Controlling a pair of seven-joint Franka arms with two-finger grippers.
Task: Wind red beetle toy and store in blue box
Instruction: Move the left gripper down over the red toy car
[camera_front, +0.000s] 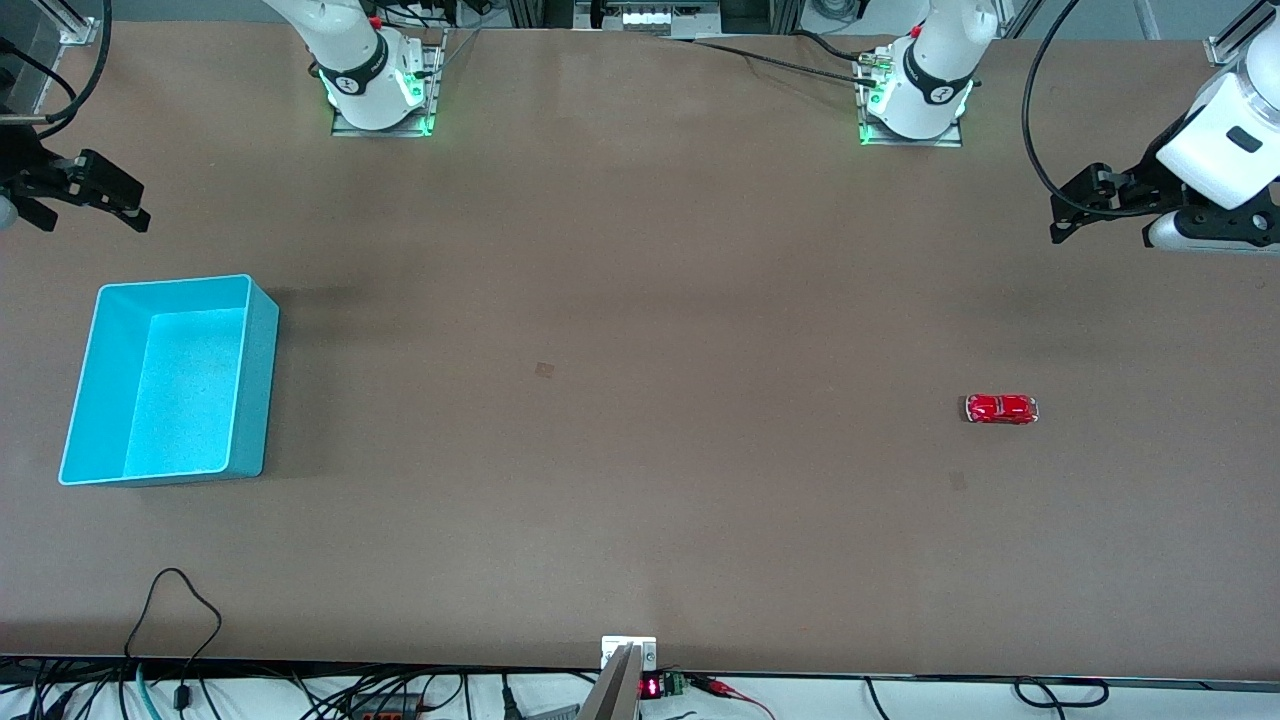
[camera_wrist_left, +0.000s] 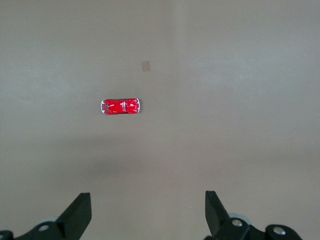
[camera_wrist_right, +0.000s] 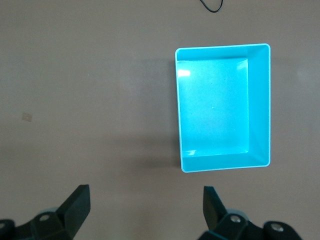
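The red beetle toy (camera_front: 1001, 408) stands on its wheels on the brown table toward the left arm's end; it also shows in the left wrist view (camera_wrist_left: 120, 106). The blue box (camera_front: 256, 390) sits empty toward the right arm's end and shows in the right wrist view (camera_wrist_right: 259, 105). My left gripper (camera_front: 1100, 230) hangs open and empty above the table's end, apart from the toy; in its wrist view (camera_wrist_left: 148, 200) the fingers stand wide. My right gripper (camera_front: 90, 215) hangs open and empty over the table beside the box (camera_wrist_right: 146, 195).
Both arm bases stand along the table's edge farthest from the front camera. A small dark square mark (camera_front: 545, 370) lies mid-table, another (camera_front: 957, 481) is just nearer the camera than the toy. Cables (camera_front: 175, 600) run along the nearest edge.
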